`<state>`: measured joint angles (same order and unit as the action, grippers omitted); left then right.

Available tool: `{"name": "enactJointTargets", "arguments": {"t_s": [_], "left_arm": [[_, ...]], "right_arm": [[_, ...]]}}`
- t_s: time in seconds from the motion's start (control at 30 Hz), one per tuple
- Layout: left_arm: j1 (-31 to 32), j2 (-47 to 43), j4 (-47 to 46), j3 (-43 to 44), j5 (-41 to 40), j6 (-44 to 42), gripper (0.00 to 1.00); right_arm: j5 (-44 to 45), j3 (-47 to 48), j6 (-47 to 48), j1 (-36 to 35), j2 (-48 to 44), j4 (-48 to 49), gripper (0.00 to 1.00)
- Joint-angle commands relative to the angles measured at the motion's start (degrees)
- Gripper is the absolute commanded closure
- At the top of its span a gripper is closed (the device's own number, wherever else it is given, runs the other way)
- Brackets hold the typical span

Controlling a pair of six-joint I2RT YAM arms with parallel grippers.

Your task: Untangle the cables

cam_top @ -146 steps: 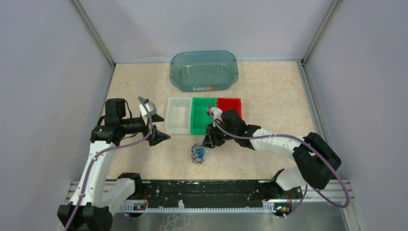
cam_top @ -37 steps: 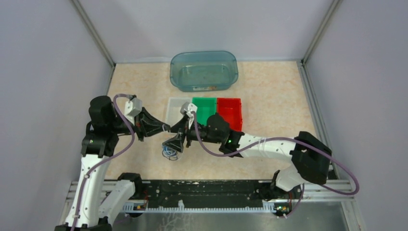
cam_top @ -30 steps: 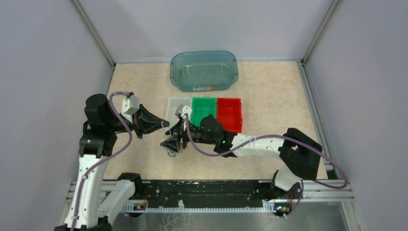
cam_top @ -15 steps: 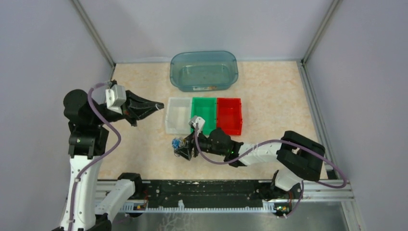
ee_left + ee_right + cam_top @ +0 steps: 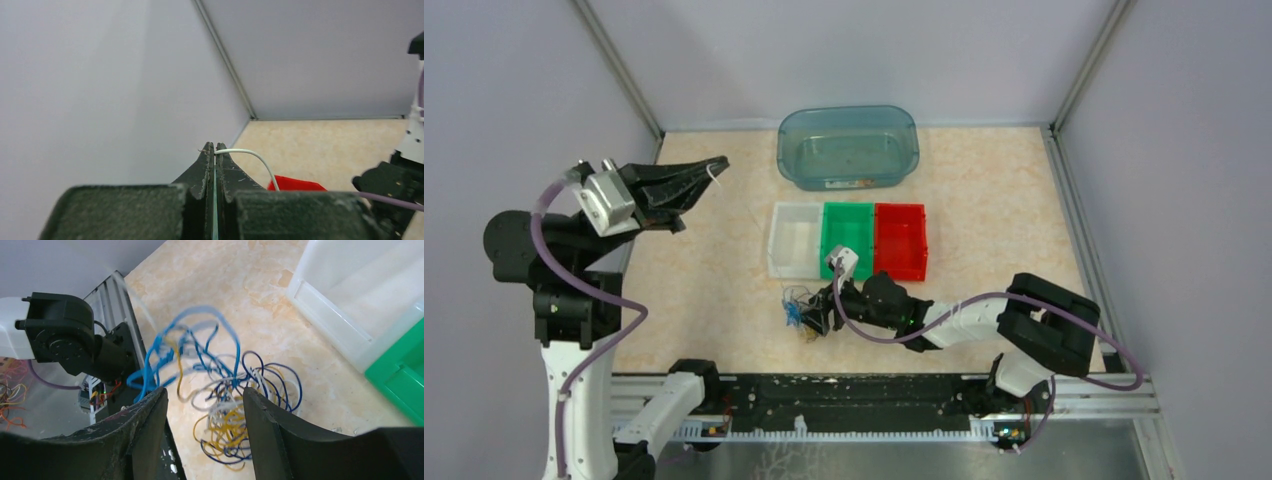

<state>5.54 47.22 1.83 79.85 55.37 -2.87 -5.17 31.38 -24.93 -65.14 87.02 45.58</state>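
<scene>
White cable pinched high at left, tangle low at near centre.
At far left, left gripper [image 5: 715, 164] raised well above the table [image 5: 994, 200], jaws pressed fully together on a thin white cable [image 5: 250, 151] curving out from the tips. Nearer and further right, tangle [image 5: 798, 311] of blue, yellow, white and dark loops hanging above the table just near of the white bin [image 5: 791, 241]. Right gripper [image 5: 203, 391] low against the tangle, jaws partly apart, loops lying between and beyond the fingertips, none clearly clamped. Green bin [image 5: 848, 237] and red bin [image 5: 900, 234] further right.
</scene>
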Motion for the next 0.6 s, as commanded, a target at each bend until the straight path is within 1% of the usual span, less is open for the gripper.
{"name": "enactJointTargets", "arguments": {"t_s": [0.0, 0.13, 0.23, 0.3, 0.37, 0.43, 0.5, 0.57], "left_arm": [[0.4, 0.9, -5.0, 3.9, -8.0, -1.8, 1.00], [0.4, 1.8, -8.3, 6.0, -10.9, -3.9, 1.00], [0.3, 3.3, -10.7, 9.1, -14.8, -3.6, 1.00], [0.4, 4.7, -8.8, 12.1, -13.6, -3.0, 1.00], [0.3, 5.3, -6.1, 13.7, -11.2, -2.2, 1.00], [0.4, 4.7, -5.1, 12.8, -9.1, -1.3, 1.00], [0.3, 3.9, -4.6, 11.1, -8.0, -0.7, 1.00], [0.3, 3.2, -4.5, 9.6, -7.6, 0.0, 1.00]], "right_arm": [[0.9, 0.1, -1.8, -0.8, 0.5, 1.7, 0.42], [1.5, -0.2, -2.3, -0.8, 0.9, 1.3, 0.42], [1.7, -0.1, -2.2, -0.8, 1.5, 0.1, 0.42], [2.0, -0.2, -2.3, -0.9, 1.1, 0.0, 0.41], [3.4, -0.4, -1.6, -0.8, -1.3, 0.4, 0.38], [5.1, 0.3, 0.4, -0.8, -6.7, -1.0, 0.33], [5.0, 2.4, 3.2, -0.9, -10.8, -3.0, 0.29], [3.4, 6.1, 5.7, -0.9, -12.7, -6.0, 0.26]]}}
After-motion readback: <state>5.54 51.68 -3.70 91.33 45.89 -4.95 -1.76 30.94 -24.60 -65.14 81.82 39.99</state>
